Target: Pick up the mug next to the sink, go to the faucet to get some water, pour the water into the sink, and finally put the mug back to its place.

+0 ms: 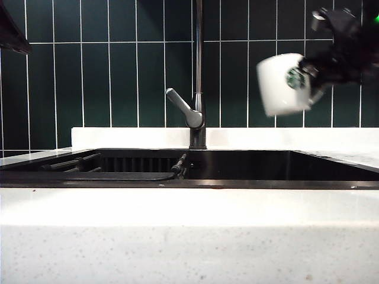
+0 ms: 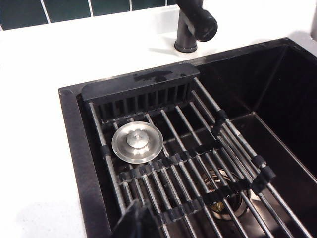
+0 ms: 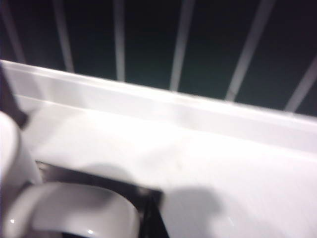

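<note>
The white mug [image 1: 283,84] with its green logo hangs tilted and blurred in the air, to the right of the faucet [image 1: 198,89] and high above the sink [image 1: 189,183]. My right gripper [image 1: 317,74] is shut on the mug at its right side. In the right wrist view the mug's handle and side fill the near corner beside a dark finger [image 3: 150,214]. My left gripper [image 2: 137,221] is shut and empty over the sink's left end [image 2: 74,148], with the faucet base [image 2: 187,37] beyond it. In the exterior view only a dark piece of the left arm [image 1: 12,29] shows.
A roll-up rack of metal rods [image 2: 198,163] spans the left part of the basin, with a round steel drain stopper [image 2: 137,142] lying on it. A black ridged strip [image 2: 138,89] lies at the rack's far end. The faucet lever [image 1: 183,107] points left. Dark green tiles back the white counter [image 1: 189,248].
</note>
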You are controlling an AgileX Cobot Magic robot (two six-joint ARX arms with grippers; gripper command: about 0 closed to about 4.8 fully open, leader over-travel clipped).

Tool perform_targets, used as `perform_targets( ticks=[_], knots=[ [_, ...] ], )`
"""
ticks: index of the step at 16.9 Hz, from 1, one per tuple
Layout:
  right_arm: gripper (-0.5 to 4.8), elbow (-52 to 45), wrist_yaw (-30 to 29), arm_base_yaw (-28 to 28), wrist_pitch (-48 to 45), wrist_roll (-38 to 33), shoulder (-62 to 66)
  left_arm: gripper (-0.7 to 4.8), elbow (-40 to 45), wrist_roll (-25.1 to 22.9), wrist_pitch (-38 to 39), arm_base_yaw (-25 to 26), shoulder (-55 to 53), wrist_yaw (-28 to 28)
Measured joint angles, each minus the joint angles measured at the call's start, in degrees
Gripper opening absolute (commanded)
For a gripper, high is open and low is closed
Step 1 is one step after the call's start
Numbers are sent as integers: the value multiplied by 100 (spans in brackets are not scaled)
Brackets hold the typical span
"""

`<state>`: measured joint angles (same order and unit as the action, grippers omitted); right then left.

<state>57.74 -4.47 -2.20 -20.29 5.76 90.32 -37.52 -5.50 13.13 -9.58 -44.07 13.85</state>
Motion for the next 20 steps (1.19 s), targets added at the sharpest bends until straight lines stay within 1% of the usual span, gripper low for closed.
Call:
perform_targets(
  ticks=[2, 5, 7, 11, 14, 18, 20],
  knots=[
    [8, -304, 260, 227, -133, -249, 0, -6, 87, 0, -46, 0, 4, 0],
    [8, -667, 809, 553, -356, -750, 0, -6, 223, 24, -55, 0, 4, -2],
    [8, -1025, 1036, 737, -793, -905, 0, -6, 251, 131, -72, 0, 2, -4],
    [8, -1495, 1019, 907, -1401, -933, 0, -6, 249, 151, -208, 0, 4, -2],
    [8, -1729, 1016, 911, -1635, -933, 33, -6, 249, 151, -208, 0, 4, -4],
    [9, -1755, 1003, 911, -1937, -905, 313, -6, 249, 151, -208, 0, 4, -20],
    [9, -1757, 1038, 911, -2083, -761, 402, -6, 249, 151, -208, 0, 4, -20]
  ],
)
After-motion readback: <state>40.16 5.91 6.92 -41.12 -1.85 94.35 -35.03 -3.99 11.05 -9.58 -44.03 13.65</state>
